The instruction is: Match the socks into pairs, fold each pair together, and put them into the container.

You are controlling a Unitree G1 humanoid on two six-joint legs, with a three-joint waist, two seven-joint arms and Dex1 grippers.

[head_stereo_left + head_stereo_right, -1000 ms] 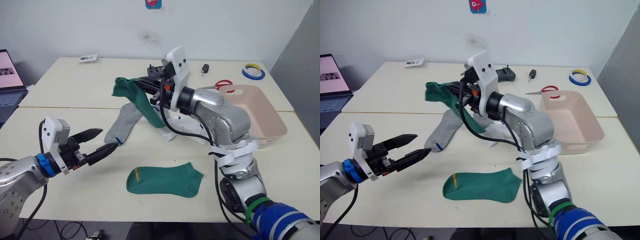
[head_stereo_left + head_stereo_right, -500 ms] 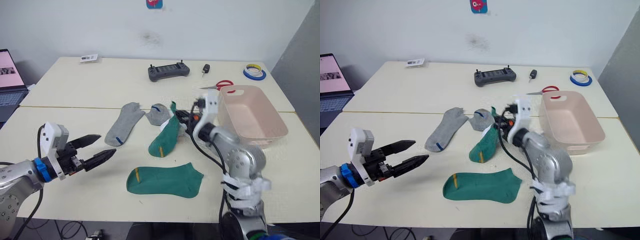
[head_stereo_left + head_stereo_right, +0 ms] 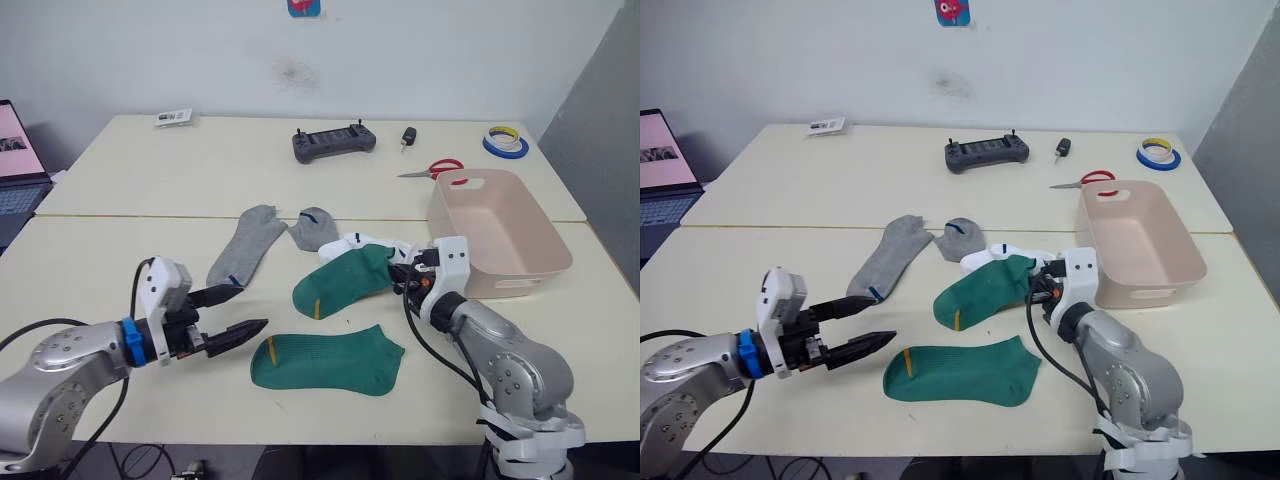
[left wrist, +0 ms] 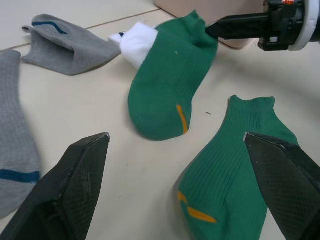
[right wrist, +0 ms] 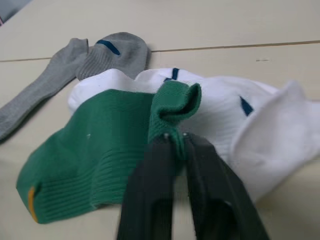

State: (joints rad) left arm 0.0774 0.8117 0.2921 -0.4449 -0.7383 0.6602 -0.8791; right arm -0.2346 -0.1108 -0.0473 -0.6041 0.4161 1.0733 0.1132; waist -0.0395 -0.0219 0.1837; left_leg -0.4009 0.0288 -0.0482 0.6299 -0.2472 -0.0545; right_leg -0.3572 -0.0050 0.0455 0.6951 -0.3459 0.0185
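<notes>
The right tool (image 3: pixel 402 277) is pinched tight on the cuff of a green sock (image 3: pixel 340 283). That sock is held up by its cuff, with its toe pointing to 8 o'clock and its yellow mark near the toe end. Its cuff end is over the white socks (image 3: pixel 365 244), which sit in a small heap just beside the tub (image 3: pixel 495 232), at the tub's 9 o'clock. I think there are two white socks there, but they are bunched up and hard to count.

The other green sock (image 3: pixel 328 360) lies flat near the front edge, at 6 o'clock from the held one. They are close but not touching.

The left tool (image 3: pixel 232 312) is wide open and holds nothing. It hangs low just at 9 o'clock of the front green sock, with its tips pointing toward that sock.

A long grey sock (image 3: pixel 243 244) lies at 10 o'clock from the held green sock. A second grey sock (image 3: pixel 314 228), folded short, sits just beside it. Both have a small blue mark.

The pink tub is at the right side of the worktop and has no socks in it.

Far back on the worktop are a controller (image 3: pixel 334 142), red scissors (image 3: pixel 437 169) and a tape roll (image 3: pixel 505 145).
</notes>
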